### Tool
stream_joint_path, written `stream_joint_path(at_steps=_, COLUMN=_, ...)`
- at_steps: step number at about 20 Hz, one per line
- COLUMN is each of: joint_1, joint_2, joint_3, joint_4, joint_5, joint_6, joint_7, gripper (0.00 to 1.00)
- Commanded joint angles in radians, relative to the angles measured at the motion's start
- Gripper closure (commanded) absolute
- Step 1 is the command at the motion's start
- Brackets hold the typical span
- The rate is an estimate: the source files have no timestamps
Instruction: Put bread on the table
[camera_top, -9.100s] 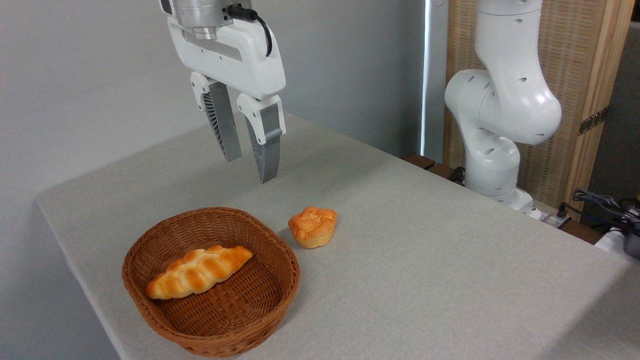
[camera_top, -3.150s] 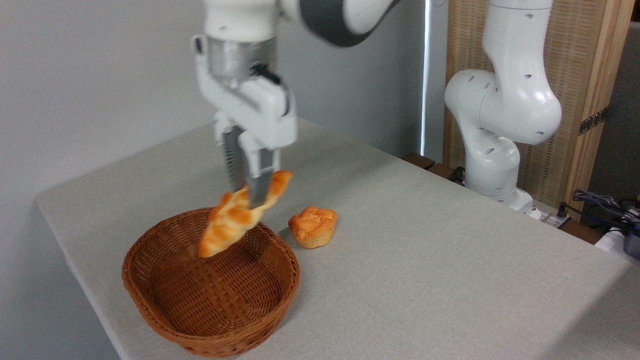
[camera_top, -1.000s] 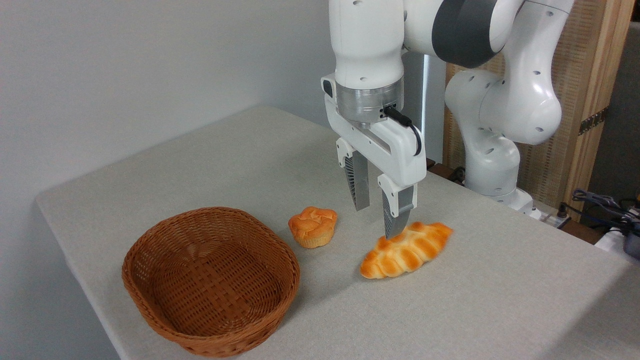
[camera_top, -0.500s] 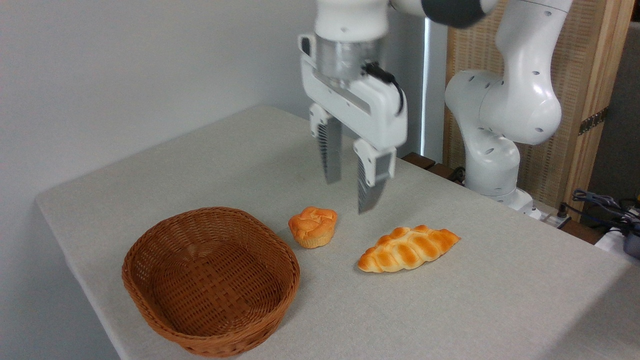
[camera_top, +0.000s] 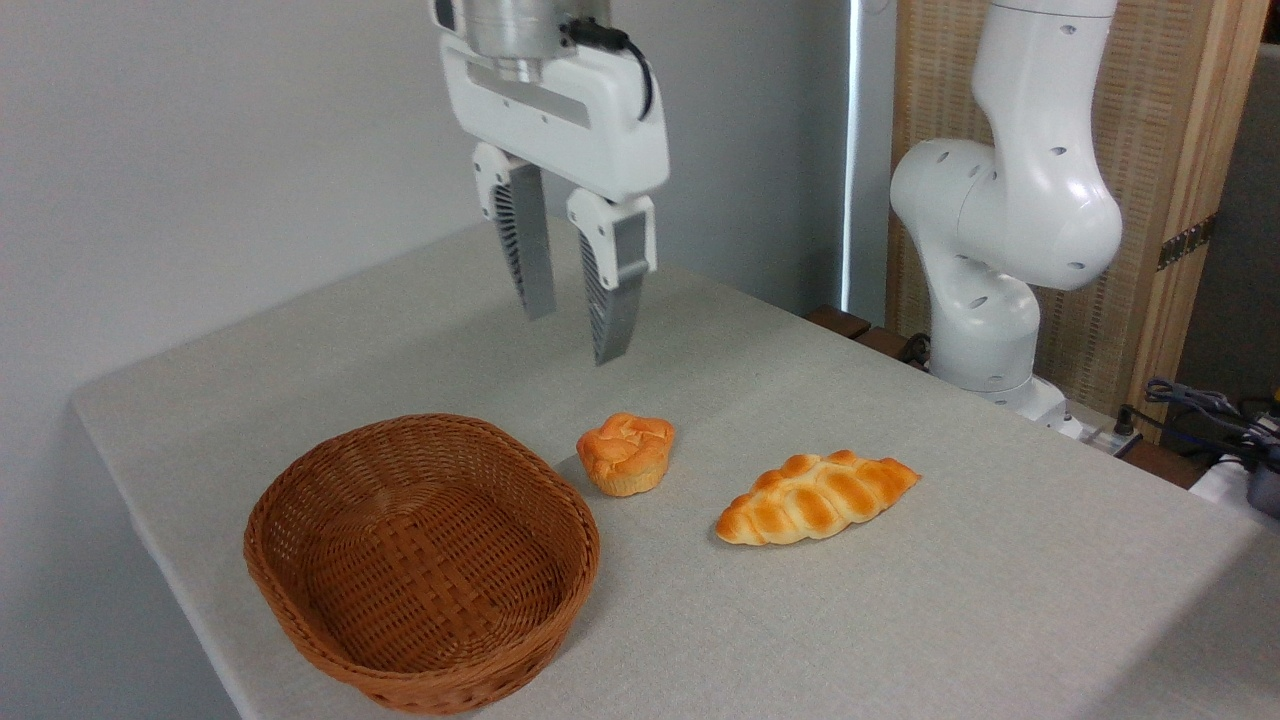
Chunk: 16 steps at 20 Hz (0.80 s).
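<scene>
The bread (camera_top: 817, 496), a long braided golden-brown loaf, lies flat on the grey-beige table (camera_top: 900, 600) to the right of centre. My gripper (camera_top: 575, 335) hangs open high above the table, up and to the left of the loaf, with nothing between its two grey fingers. It is well apart from the bread.
A brown wicker basket (camera_top: 420, 560) with nothing in it stands at the front left. A small orange muffin-shaped bun (camera_top: 626, 453) sits between basket and loaf. The arm's white base (camera_top: 1000, 260) rises at the back right, with cables (camera_top: 1200, 410) beside it.
The loaf left the basket in my gripper, was set on the table right of the bun and let go. In the last half second the open gripper rose and moved left.
</scene>
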Motion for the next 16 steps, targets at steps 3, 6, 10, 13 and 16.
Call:
stream_joint_path(at_steps=3, joint_1=0.004, joint_2=0.129, joint_3=-0.005, joint_4=0.220, joint_5=-0.014, joint_6=-0.112, joint_7=-0.078, gripper=0.00)
stream_joint_path(at_steps=6, joint_1=0.004, joint_2=0.147, joint_3=-0.019, joint_4=0.253, joint_5=-0.014, joint_6=-0.142, joint_7=-0.084, gripper=0.00)
stream_joint_path(at_steps=10, joint_1=0.004, joint_2=0.179, joint_3=-0.020, joint_4=0.252, joint_5=-0.012, joint_6=-0.138, joint_7=-0.087, gripper=0.00)
stream_joint_path(at_steps=13, joint_1=0.004, joint_2=0.199, joint_3=-0.019, joint_4=0.252, joint_5=-0.014, joint_6=-0.127, joint_7=-0.084, gripper=0.00)
stream_joint_path(at_steps=16, joint_1=0.004, joint_2=0.227, joint_3=-0.019, joint_4=0.252, joint_5=-0.017, joint_6=-0.116, joint_7=-0.083, gripper=0.00)
